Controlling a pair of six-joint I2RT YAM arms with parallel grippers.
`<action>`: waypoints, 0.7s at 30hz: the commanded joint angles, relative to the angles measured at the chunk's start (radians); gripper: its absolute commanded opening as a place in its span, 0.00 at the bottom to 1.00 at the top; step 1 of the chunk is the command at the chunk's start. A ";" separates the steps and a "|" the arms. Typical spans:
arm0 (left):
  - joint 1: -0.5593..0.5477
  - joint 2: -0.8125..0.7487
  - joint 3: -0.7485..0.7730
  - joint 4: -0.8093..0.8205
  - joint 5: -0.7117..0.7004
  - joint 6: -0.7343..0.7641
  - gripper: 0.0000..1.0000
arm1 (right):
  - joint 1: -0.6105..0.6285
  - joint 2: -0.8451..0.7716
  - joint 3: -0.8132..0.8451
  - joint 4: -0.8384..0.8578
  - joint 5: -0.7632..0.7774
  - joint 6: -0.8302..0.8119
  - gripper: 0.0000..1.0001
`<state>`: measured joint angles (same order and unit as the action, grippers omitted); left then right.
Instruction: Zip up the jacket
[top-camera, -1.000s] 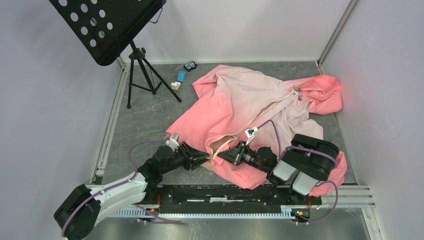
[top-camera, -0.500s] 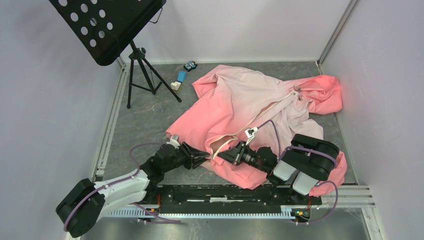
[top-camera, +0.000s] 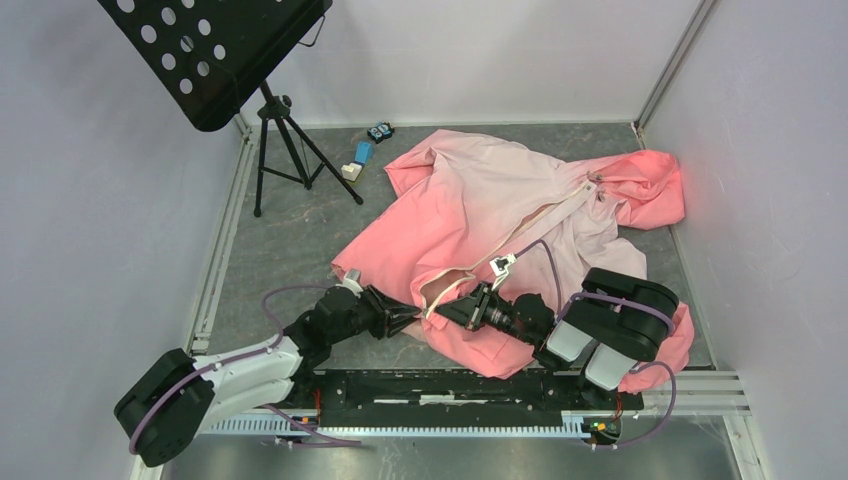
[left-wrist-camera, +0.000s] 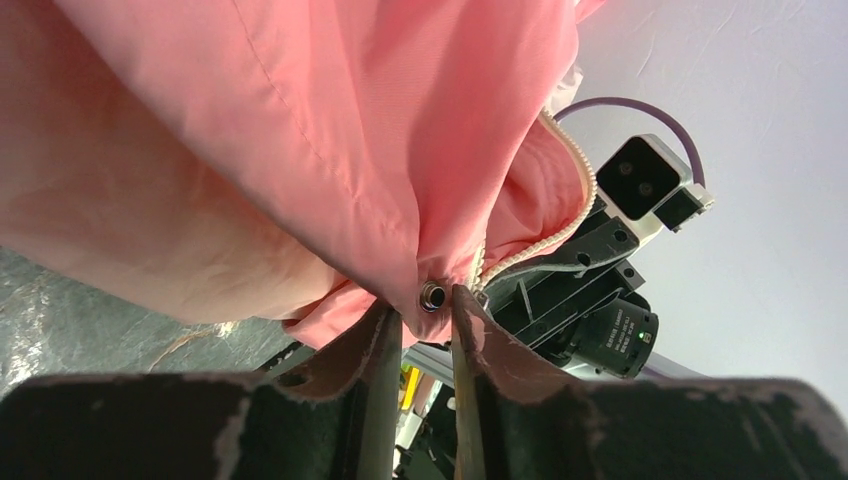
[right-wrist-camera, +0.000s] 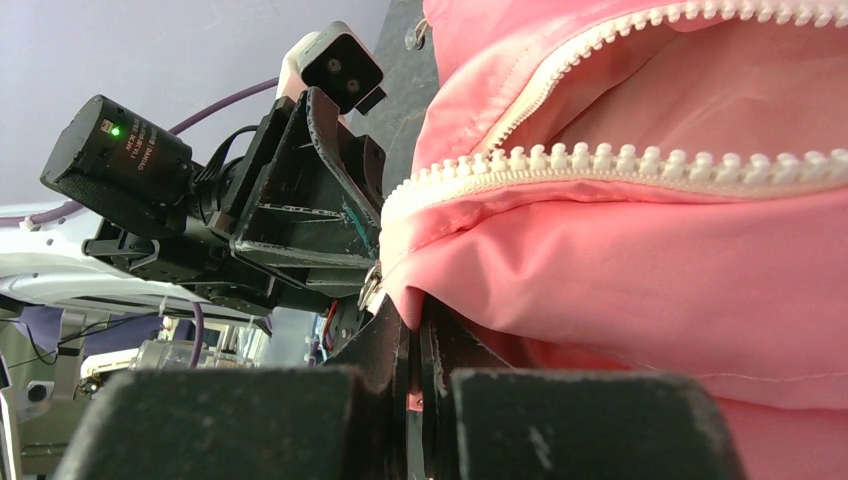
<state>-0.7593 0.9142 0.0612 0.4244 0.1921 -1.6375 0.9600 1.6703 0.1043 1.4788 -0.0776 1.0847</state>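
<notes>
Pink jacket (top-camera: 480, 200): lies rumpled over the middle and right of the bench, hood toward the far right corner, hem toward the arms; coral at hood and hem, paler between.
Zipper strip (top-camera: 548, 222): cream-white, running diagonally from the hood down to the hem; near the hem its two halves lie apart, teeth unjoined.
Left claw (left-wrist-camera: 424, 310): narrow, tips on either side of the hem corner that carries a metal snap (left-wrist-camera: 433, 296); I cannot tell whether it pinches the cloth.
Right claw (right-wrist-camera: 417, 325): closed to a slit on the jacket's hem edge, just under the zipper teeth, tip to tip with the other claw.
Bench (top-camera: 290, 250): grey and marbled; a blue block (top-camera: 364, 152), a pale block (top-camera: 351, 171) and a small dark piece (top-camera: 379, 132) lie at its far edge, apart from the jacket.
Room: pale walls (top-camera: 480, 50) on three sides; a black perforated music stand (top-camera: 215, 55) on a tripod at the far left.
</notes>
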 joint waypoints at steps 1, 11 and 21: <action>-0.011 0.012 0.037 0.020 -0.023 -0.024 0.32 | -0.004 0.005 -0.006 0.223 0.019 -0.003 0.00; -0.015 0.009 0.034 0.027 -0.047 -0.008 0.12 | -0.005 0.003 -0.010 0.219 0.022 -0.006 0.00; -0.029 -0.092 -0.048 0.048 -0.093 0.102 0.02 | 0.003 -0.005 -0.014 0.156 0.066 -0.021 0.15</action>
<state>-0.7803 0.8753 0.0525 0.4301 0.1402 -1.6073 0.9604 1.6745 0.1005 1.4792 -0.0658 1.0843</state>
